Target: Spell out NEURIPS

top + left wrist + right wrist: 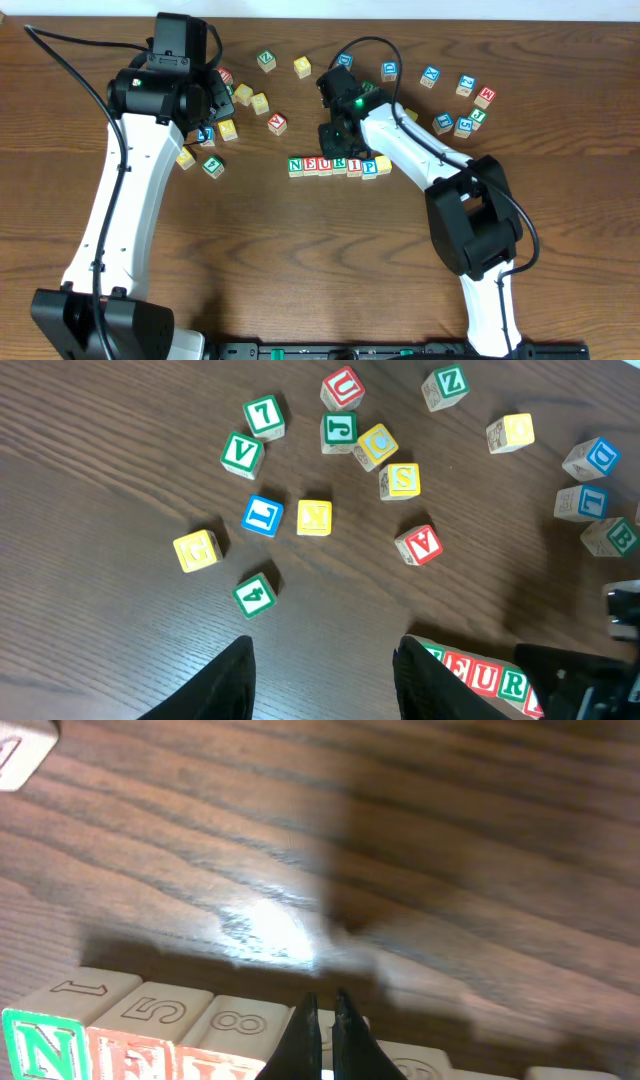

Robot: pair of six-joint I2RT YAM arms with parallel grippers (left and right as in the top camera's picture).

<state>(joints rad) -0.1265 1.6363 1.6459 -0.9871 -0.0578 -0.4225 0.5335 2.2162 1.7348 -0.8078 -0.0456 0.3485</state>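
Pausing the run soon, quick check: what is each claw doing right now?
Left claw: open, nothing between its fingers.
Right claw: closed, holding nothing.

Table (300, 250) dark brown, streaky wood grain. Row of cubes (340, 166) light wood; N (296, 165) green, other letters red, blue, green; right-end cube (383, 163) pale yellow top. Numbered faces (160, 1008) cream, numerals in thin dark outline. Loose cubes, far left: yellow G (197, 549), blue L (262, 515), green 4 (419, 544), green V (241, 454). Arms (120, 200) white, black joints; green light (357, 103) on the right one.
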